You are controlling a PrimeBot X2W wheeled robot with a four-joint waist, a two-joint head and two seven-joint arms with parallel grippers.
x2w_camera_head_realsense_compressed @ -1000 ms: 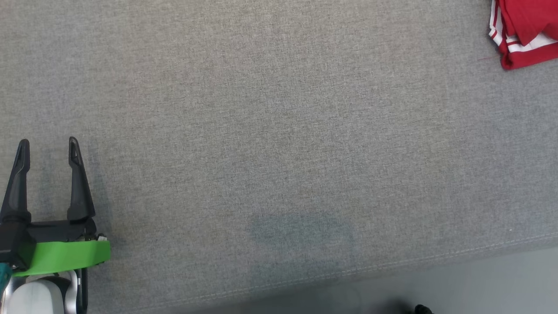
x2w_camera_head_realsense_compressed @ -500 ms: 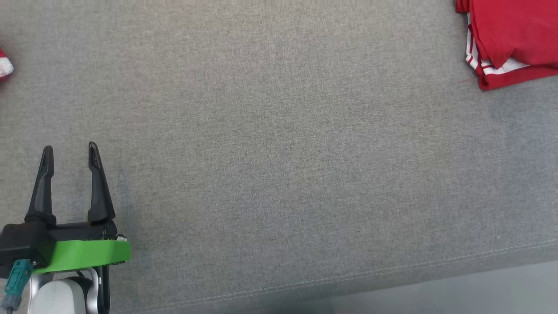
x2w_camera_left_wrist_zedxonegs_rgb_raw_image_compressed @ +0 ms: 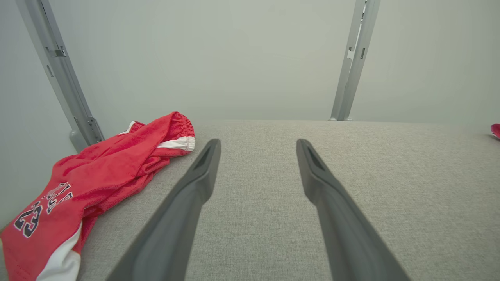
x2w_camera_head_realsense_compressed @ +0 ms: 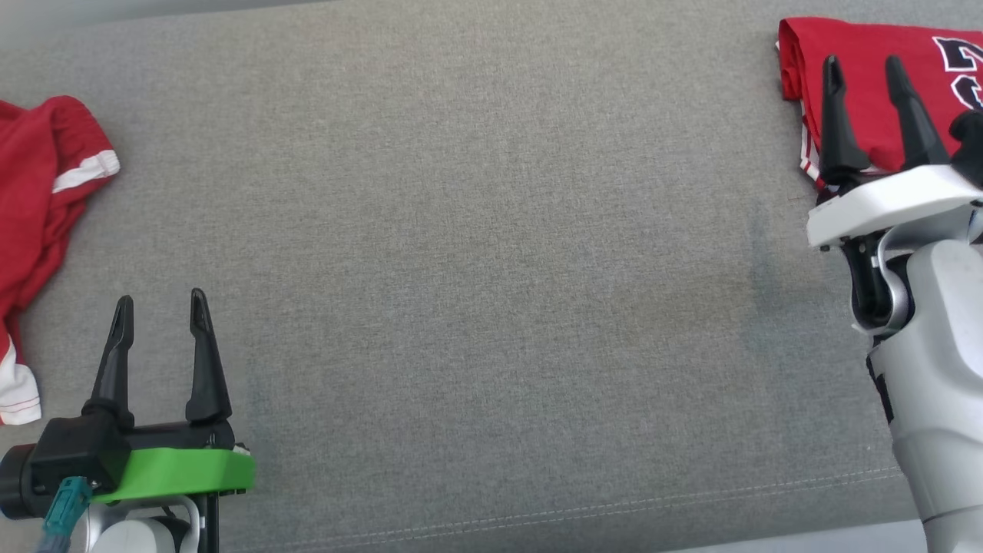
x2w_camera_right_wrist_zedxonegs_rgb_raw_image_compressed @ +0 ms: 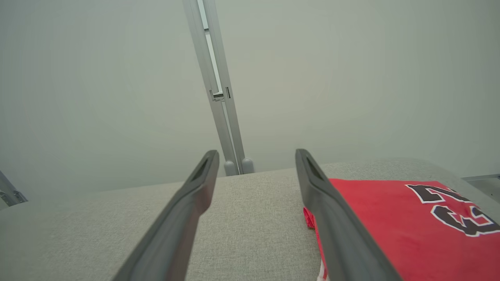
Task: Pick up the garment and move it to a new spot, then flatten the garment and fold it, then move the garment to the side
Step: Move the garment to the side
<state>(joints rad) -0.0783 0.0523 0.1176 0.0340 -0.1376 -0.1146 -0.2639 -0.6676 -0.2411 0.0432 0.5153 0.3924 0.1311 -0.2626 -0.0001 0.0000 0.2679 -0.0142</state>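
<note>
A crumpled red garment with white trim [x2w_camera_head_realsense_compressed: 38, 177] lies at the far left of the grey padded surface; in the left wrist view this crumpled garment [x2w_camera_left_wrist_zedxonegs_rgb_raw_image_compressed: 97, 171] shows a "23" print. A second red garment [x2w_camera_head_realsense_compressed: 868, 46], folded flat, lies at the far right, and its dark number print shows in the right wrist view [x2w_camera_right_wrist_zedxonegs_rgb_raw_image_compressed: 410, 226]. My left gripper [x2w_camera_head_realsense_compressed: 160, 298] hovers open near the front left, to the right of the crumpled one, holding nothing [x2w_camera_left_wrist_zedxonegs_rgb_raw_image_compressed: 258, 142]. My right gripper [x2w_camera_head_realsense_compressed: 862, 61] is open over the folded garment's left edge, jaws apart and nothing between them [x2w_camera_right_wrist_zedxonegs_rgb_raw_image_compressed: 256, 152].
The grey padded surface [x2w_camera_head_realsense_compressed: 491, 230] stretches between the two garments. Its stitched front edge [x2w_camera_head_realsense_compressed: 614, 507] runs along the bottom. Behind it stand a pale wall and metal uprights [x2w_camera_left_wrist_zedxonegs_rgb_raw_image_compressed: 353, 58] [x2w_camera_right_wrist_zedxonegs_rgb_raw_image_compressed: 218, 97].
The head camera has swung, so the picture has shifted down. The right gripper and the crumpled garment have come into view. The left gripper stays open.
</note>
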